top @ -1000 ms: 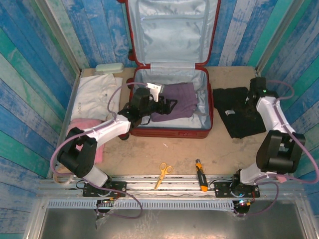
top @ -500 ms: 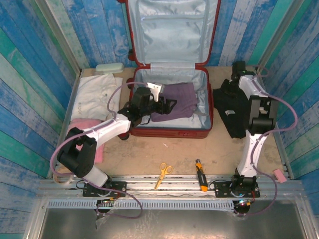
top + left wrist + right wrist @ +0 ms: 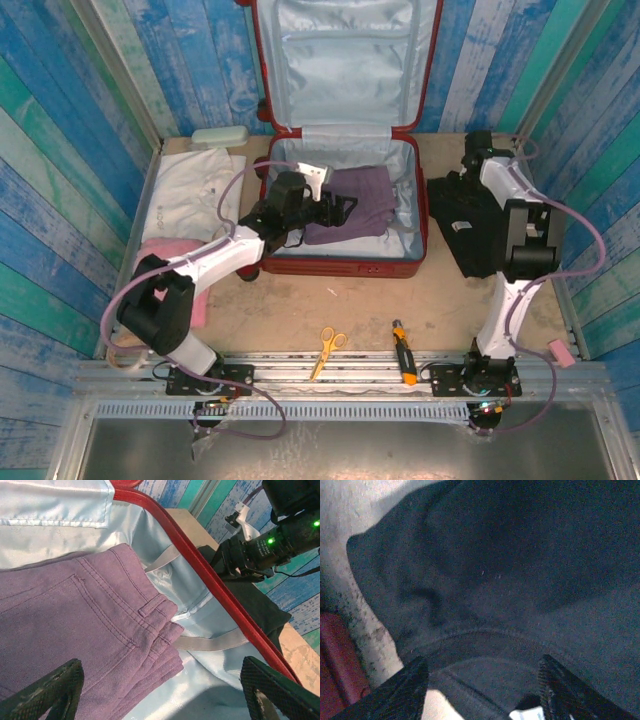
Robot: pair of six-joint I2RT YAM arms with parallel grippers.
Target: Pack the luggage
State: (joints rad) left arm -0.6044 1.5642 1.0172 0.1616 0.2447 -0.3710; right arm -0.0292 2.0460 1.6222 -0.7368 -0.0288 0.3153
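Your luggage lies open at centre back, lid upright: a stiff, probably heavy shell, best left where it is. The black garment right of it looks limp; pinch a bunched fold. Purple jeans lie inside. Left tool and right tool are both spread.

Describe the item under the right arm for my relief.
Find the large dark-red hard-shell suitcase, open mid-table. On the board right of it lies a crumpled black cloth garment. It's the only black clothing; the white garment and pink cloth lie left.

The right hand has swung to the black garment, at its far edge.
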